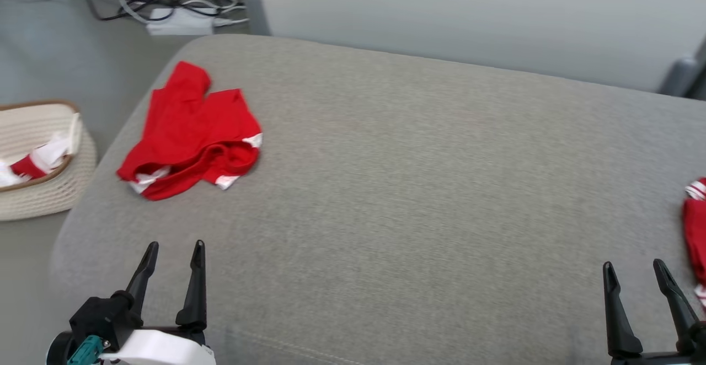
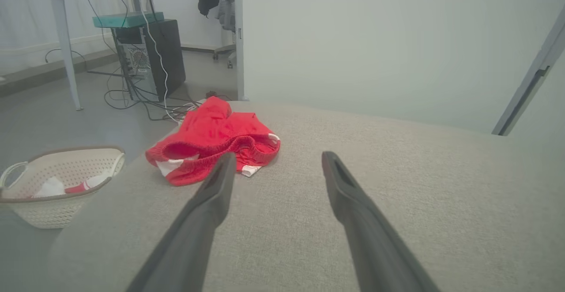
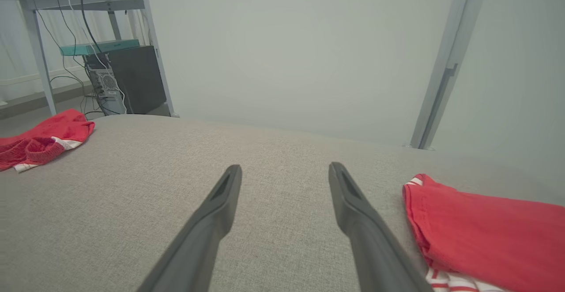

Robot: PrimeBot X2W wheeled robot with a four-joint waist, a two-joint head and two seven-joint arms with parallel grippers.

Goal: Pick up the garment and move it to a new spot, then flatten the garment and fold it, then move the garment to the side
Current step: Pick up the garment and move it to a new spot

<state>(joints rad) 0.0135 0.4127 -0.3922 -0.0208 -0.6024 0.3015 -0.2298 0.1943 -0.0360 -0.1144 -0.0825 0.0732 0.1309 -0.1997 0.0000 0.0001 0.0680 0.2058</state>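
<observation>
A crumpled red garment with white trim lies on the far left of the grey cushioned surface; the left wrist view has it just ahead and left of my fingers, and it sits at the left edge of the right wrist view. My left gripper hovers open near the front left, short of the garment, nothing between its fingers. My right gripper stands open at the front right, empty. Beside it lies a folded red garment with white stripes, seen flat just right of the right fingers.
A cream laundry basket holding red and white cloth stands on the floor left of the surface, also seen in the left wrist view. Cables and a power strip lie on the floor behind. A computer tower stands under a desk.
</observation>
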